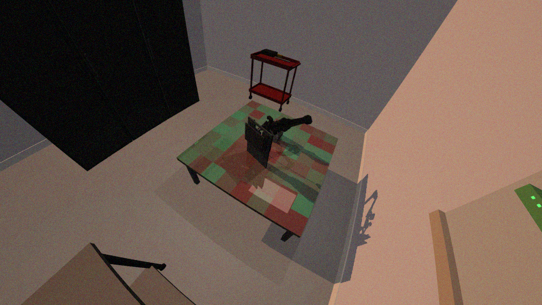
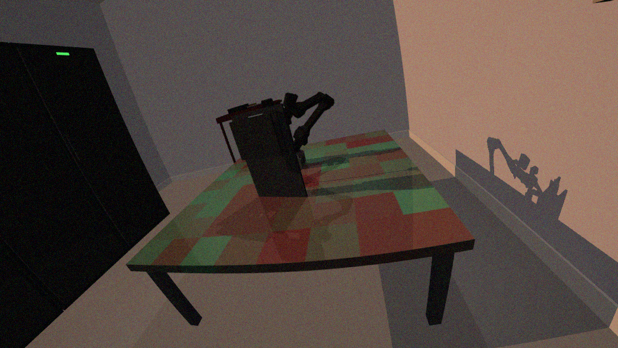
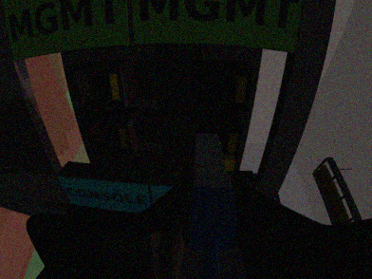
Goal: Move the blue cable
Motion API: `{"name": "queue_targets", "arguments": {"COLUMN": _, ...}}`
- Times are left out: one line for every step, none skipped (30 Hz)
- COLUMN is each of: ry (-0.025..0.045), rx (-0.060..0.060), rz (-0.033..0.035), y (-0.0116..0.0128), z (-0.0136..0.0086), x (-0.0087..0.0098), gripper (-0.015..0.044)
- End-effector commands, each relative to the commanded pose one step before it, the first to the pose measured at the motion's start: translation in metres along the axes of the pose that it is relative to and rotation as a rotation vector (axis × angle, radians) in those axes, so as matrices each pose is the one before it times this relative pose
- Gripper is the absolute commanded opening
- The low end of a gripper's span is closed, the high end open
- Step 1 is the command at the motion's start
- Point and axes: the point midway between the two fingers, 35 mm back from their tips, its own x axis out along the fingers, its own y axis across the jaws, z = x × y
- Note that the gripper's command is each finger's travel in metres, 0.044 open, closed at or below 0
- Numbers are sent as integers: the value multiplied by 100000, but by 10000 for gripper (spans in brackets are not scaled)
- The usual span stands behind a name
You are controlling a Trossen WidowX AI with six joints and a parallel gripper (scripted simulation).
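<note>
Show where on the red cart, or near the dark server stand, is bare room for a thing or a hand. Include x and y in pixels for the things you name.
The cart's lower shelf [image 1: 270, 93], between its posts, looks bare, with likely hand room above. Crowded: the upper shelf [image 1: 268, 60] [image 2: 223, 118], bearing a dark box [image 1: 268, 52] [image 2: 236, 110]; and the server stand [image 1: 258, 146] [image 2: 272, 157], where the pincer [image 1: 267, 129] [image 2: 286, 117] [image 3: 209, 184] grips the blue plug [image 3: 213, 209].

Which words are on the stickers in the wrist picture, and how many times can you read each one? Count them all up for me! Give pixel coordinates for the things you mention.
MGMT label [image 3: 62, 24] [image 3: 218, 21]: 2
CONSOLE label [image 3: 104, 195]: 1
Total: 3
</note>
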Motion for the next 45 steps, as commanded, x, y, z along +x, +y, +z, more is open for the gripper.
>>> {"name": "queue_targets", "arguments": {"ry": -115, "rx": -580, "rz": 107, "y": 73, "z": -98, "x": -319, "gripper": 0}}
{"name": "queue_targets", "arguments": {"ry": 4, "rx": -1, "rz": 4, "y": 1, "z": -19, "x": -81, "gripper": 0}}
{"name": "queue_targets", "arguments": {"ry": 2, "rx": 0, "rz": 2, "y": 0, "z": -11, "x": -46, "gripper": 0}}
{"name": "queue_targets", "arguments": {"ry": 4, "rx": -1, "rz": 4, "y": 1, "z": -20, "x": -82, "gripper": 0}}
{"name": "queue_targets", "arguments": {"ry": 2, "rx": 0, "rz": 2, "y": 0, "z": -11, "x": -46, "gripper": 0}}
{"name": "queue_targets", "arguments": {"ry": 4, "rx": -1, "rz": 4, "y": 1, "z": -20, "x": -82, "gripper": 0}}
{"name": "queue_targets", "arguments": {"ry": 2, "rx": 0, "rz": 2, "y": 0, "z": -11, "x": -46, "gripper": 0}}
{"name": "queue_targets", "arguments": {"ry": 4, "rx": -1, "rz": 4, "y": 1, "z": -20, "x": -82, "gripper": 0}}
{"name": "queue_targets", "arguments": {"ry": 2, "rx": 0, "rz": 2, "y": 0, "z": -11, "x": -47, "gripper": 0}}
{"name": "queue_targets", "arguments": {"ry": 4, "rx": -1, "rz": 4, "y": 1, "z": -20, "x": -82, "gripper": 0}}
{"name": "queue_targets", "arguments": {"ry": 2, "rx": 0, "rz": 2, "y": 0, "z": -11, "x": -47, "gripper": 0}}
{"name": "queue_targets", "arguments": {"ry": 4, "rx": -1, "rz": 4, "y": 1, "z": -20, "x": -82, "gripper": 0}}
{"name": "queue_targets", "arguments": {"ry": 2, "rx": 0, "rz": 2, "y": 0, "z": -11, "x": -47, "gripper": 0}}
{"name": "queue_targets", "arguments": {"ry": 4, "rx": -1, "rz": 4, "y": 1, "z": -20, "x": -83, "gripper": 0}}
{"name": "queue_targets", "arguments": {"ry": 2, "rx": 0, "rz": 2, "y": 0, "z": -11, "x": -47, "gripper": 0}}
{"name": "queue_targets", "arguments": {"ry": 4, "rx": -1, "rz": 4, "y": 1, "z": -20, "x": -83, "gripper": 0}}
{"name": "queue_targets", "arguments": {"ry": 2, "rx": 0, "rz": 2, "y": 0, "z": -11, "x": -47, "gripper": 0}}
{"name": "queue_targets", "arguments": {"ry": 4, "rx": -1, "rz": 4, "y": 1, "z": -20, "x": -83, "gripper": 0}}
{"name": "queue_targets", "arguments": {"ry": 2, "rx": 0, "rz": 2, "y": 0, "z": -11, "x": -47, "gripper": 0}}
{"name": "queue_targets", "arguments": {"ry": 4, "rx": -1, "rz": 4, "y": 1, "z": -20, "x": -83, "gripper": 0}}
{"name": "queue_targets", "arguments": {"ry": 2, "rx": 0, "rz": 2, "y": 0, "z": -12, "x": -47, "gripper": 0}}
{"name": "queue_targets", "arguments": {"ry": 4, "rx": -1, "rz": 4, "y": 1, "z": -21, "x": -83, "gripper": 0}}
{"name": "queue_targets", "arguments": {"ry": 2, "rx": 0, "rz": 2, "y": 0, "z": -12, "x": -47, "gripper": 0}}
{"name": "queue_targets", "arguments": {"ry": 4, "rx": -1, "rz": 4, "y": 1, "z": -21, "x": -84, "gripper": 0}}
{"name": "queue_targets", "arguments": {"ry": 2, "rx": 0, "rz": 2, "y": 0, "z": -12, "x": -47, "gripper": 0}}
{"name": "queue_targets", "arguments": {"ry": 4, "rx": -1, "rz": 4, "y": 1, "z": -21, "x": -84, "gripper": 0}}
{"name": "queue_targets", "arguments": {"ry": 2, "rx": 0, "rz": 2, "y": 0, "z": -12, "x": -47, "gripper": 0}}
{"name": "queue_targets", "arguments": {"ry": 4, "rx": -1, "rz": 4, "y": 1, "z": -21, "x": -84, "gripper": 0}}
{"name": "queue_targets", "arguments": {"ry": 2, "rx": 0, "rz": 2, "y": 0, "z": -12, "x": -47, "gripper": 0}}
{"name": "queue_targets", "arguments": {"ry": 4, "rx": -1, "rz": 4, "y": 1, "z": -21, "x": -84, "gripper": 0}}
{"name": "queue_targets", "arguments": {"ry": 2, "rx": 0, "rz": 2, "y": 0, "z": -12, "x": -47, "gripper": 0}}
{"name": "queue_targets", "arguments": {"ry": 4, "rx": -1, "rz": 4, "y": 1, "z": -21, "x": -85, "gripper": 0}}
{"name": "queue_targets", "arguments": {"ry": 2, "rx": 0, "rz": 2, "y": 0, "z": -12, "x": -48, "gripper": 0}}
{"name": "queue_targets", "arguments": {"ry": 4, "rx": -1, "rz": 4, "y": 1, "z": -21, "x": -85, "gripper": 0}}
{"name": "queue_targets", "arguments": {"ry": 2, "rx": 0, "rz": 2, "y": 0, "z": -12, "x": -48, "gripper": 0}}
{"name": "queue_targets", "arguments": {"ry": 4, "rx": -1, "rz": 4, "y": 1, "z": -21, "x": -85, "gripper": 0}}
{"name": "queue_targets", "arguments": {"ry": 2, "rx": 0, "rz": 2, "y": 0, "z": -12, "x": -48, "gripper": 0}}
{"name": "queue_targets", "arguments": {"ry": 4, "rx": -1, "rz": 4, "y": 1, "z": -21, "x": -85, "gripper": 0}}
{"name": "queue_targets", "arguments": {"ry": 2, "rx": 0, "rz": 2, "y": 0, "z": -12, "x": -48, "gripper": 0}}
{"name": "queue_targets", "arguments": {"ry": 4, "rx": -1, "rz": 4, "y": 1, "z": -22, "x": -86, "gripper": 0}}
{"name": "queue_targets", "arguments": {"ry": 2, "rx": 0, "rz": 2, "y": 0, "z": -12, "x": -48, "gripper": 0}}
{"name": "queue_targets", "arguments": {"ry": 4, "rx": -1, "rz": 4, "y": 1, "z": -22, "x": -86, "gripper": 0}}
{"name": "queue_targets", "arguments": {"ry": 2, "rx": 0, "rz": 2, "y": 0, "z": -12, "x": -48, "gripper": 0}}
{"name": "queue_targets", "arguments": {"ry": 4, "rx": -1, "rz": 4, "y": 1, "z": -22, "x": -86, "gripper": 0}}
{"name": "queue_targets", "arguments": {"ry": 2, "rx": 0, "rz": 2, "y": 0, "z": -12, "x": -48, "gripper": 0}}
